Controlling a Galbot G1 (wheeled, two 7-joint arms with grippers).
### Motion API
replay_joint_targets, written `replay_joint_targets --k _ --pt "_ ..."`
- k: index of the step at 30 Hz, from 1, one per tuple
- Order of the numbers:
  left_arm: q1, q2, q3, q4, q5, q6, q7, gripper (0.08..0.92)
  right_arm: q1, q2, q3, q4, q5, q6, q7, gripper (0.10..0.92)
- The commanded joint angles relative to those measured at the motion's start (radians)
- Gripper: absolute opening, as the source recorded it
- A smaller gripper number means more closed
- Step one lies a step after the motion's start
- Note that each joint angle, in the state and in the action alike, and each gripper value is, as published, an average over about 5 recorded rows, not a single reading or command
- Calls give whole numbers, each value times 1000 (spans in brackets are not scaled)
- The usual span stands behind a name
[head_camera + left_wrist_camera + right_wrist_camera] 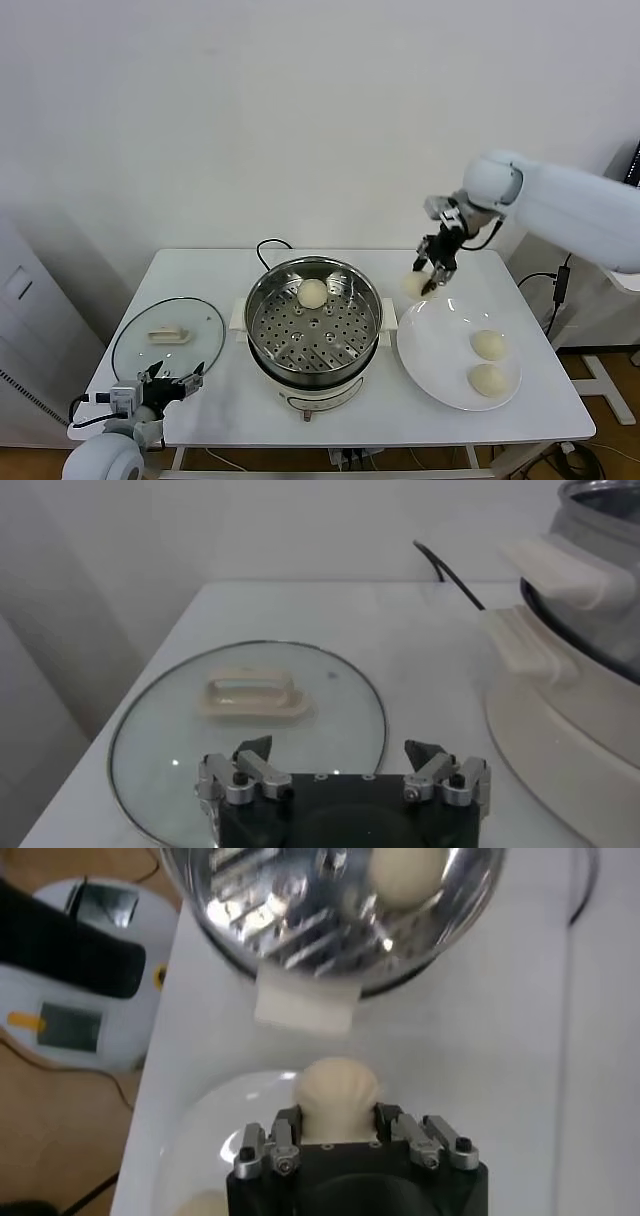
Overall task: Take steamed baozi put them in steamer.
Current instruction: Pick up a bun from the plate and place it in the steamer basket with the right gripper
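The steamer (314, 325) stands mid-table with one baozi (313, 292) on its perforated tray at the back. My right gripper (428, 280) is shut on a second baozi (414, 285) and holds it in the air above the far left rim of the white plate (432, 350), to the right of the steamer. In the right wrist view that baozi (338, 1098) sits between the fingers, with the steamer (330, 908) beyond. Two more baozi (488, 345) (488, 379) lie on the plate. My left gripper (175, 382) is open and idle at the table's front left.
The glass lid (167, 338) with a cream handle lies flat left of the steamer; it also shows in the left wrist view (250, 720). A black cord (268, 247) runs behind the steamer. The table's right edge lies just past the plate.
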Motion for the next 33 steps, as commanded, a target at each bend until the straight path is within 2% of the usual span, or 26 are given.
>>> replay_joint_targets --k 1,11,18,33 --pt "-2 0 3 -3 0 1 -1 823 164 112 -80 55 261 -131 73 467" --pt "-3 -10 7 1 4 -1 -1 823 57 313 -38 30 403 -247 261 467" --pt "-2 -11 -4 -9 5 0 -2 823 -41 402 -14 26 406 -312 355 467" --pt "-10 -5 -7 7 -1 -5 -1 823 -185 461 -17 -17 376 -360 456 466"
